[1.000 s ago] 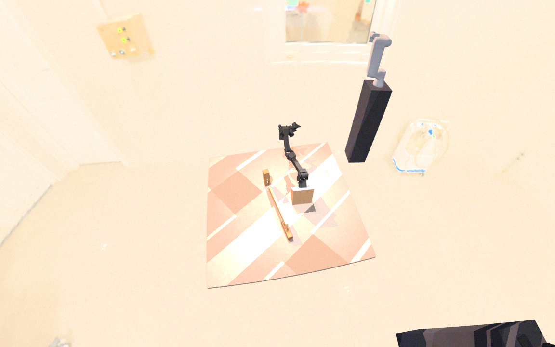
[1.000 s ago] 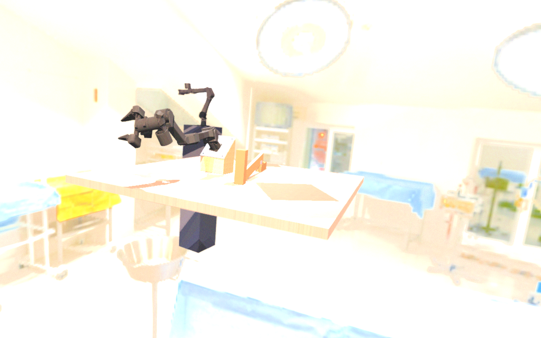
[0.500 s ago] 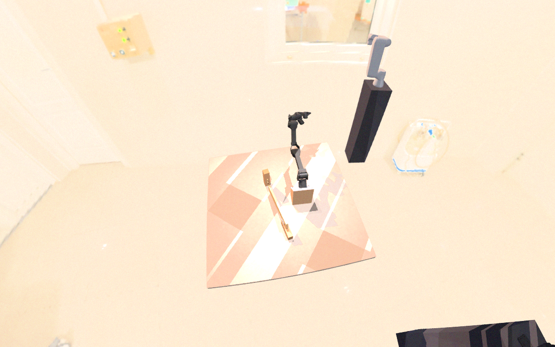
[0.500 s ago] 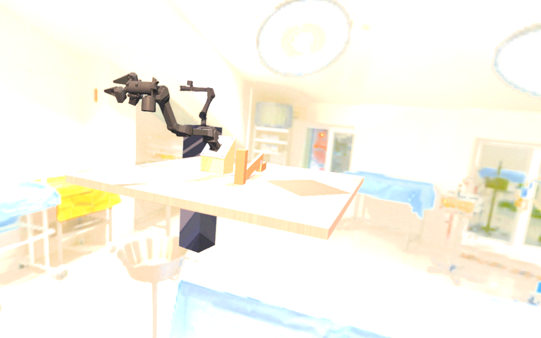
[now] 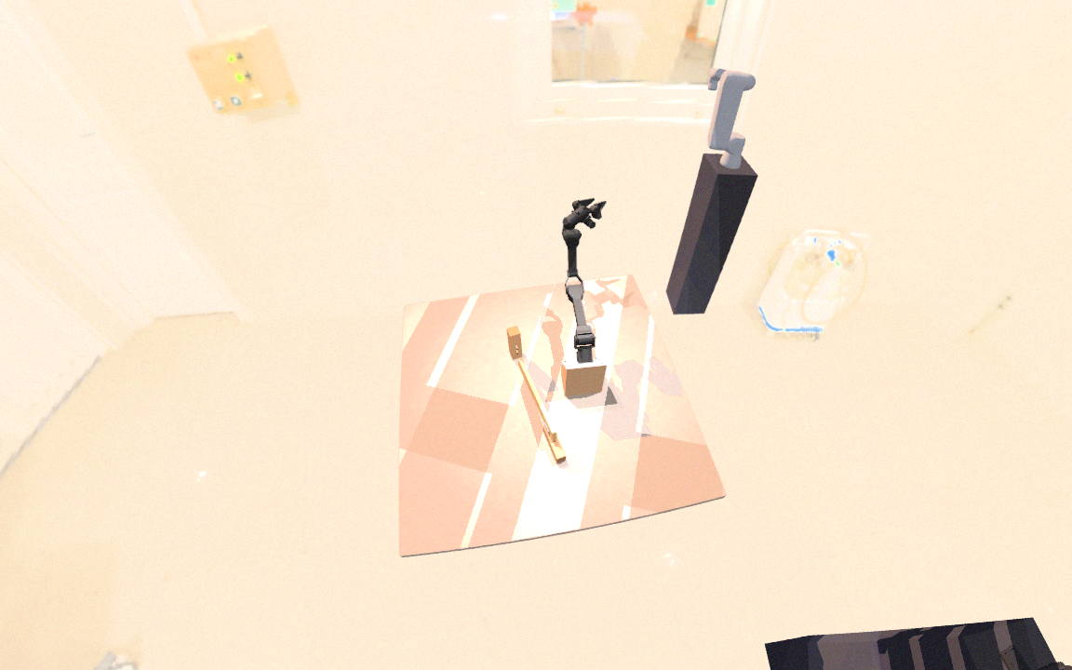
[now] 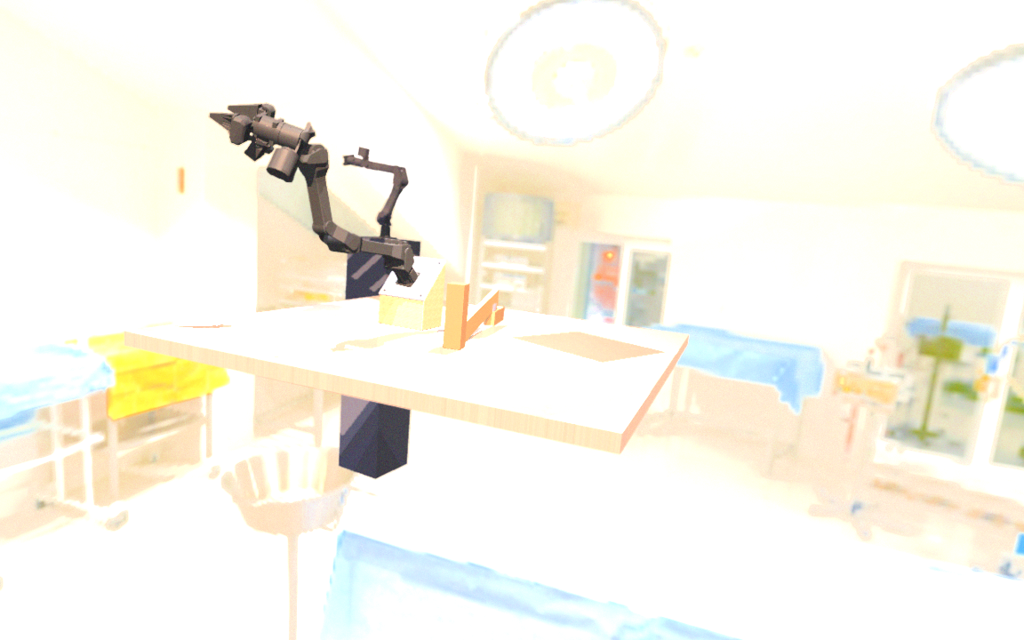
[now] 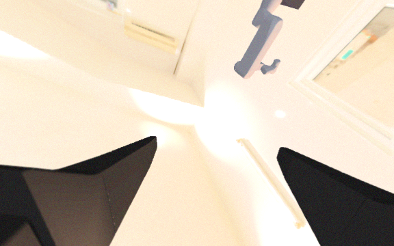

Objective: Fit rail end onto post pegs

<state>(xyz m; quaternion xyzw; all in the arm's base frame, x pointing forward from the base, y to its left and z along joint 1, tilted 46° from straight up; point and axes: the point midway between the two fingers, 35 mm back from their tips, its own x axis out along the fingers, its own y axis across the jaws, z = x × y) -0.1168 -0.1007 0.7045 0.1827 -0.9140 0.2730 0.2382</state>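
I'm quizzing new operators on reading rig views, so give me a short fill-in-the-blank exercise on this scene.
1. The gripper is ____ and holds nothing.
2. The rail's near end rests on the ____.
3. The gripper is raised high, ____ from the rail.
4. The post stands ____ on the table.

Missing words: open; table; away; upright

On the table (image 5: 440, 466): post (image 5: 514, 341) at the rail's (image 5: 537, 406) one end, footboard block (image 5: 557, 454) at the other; arm's base block (image 5: 584, 379) to their right; gripper (image 5: 589, 207) raised beyond the far edge.
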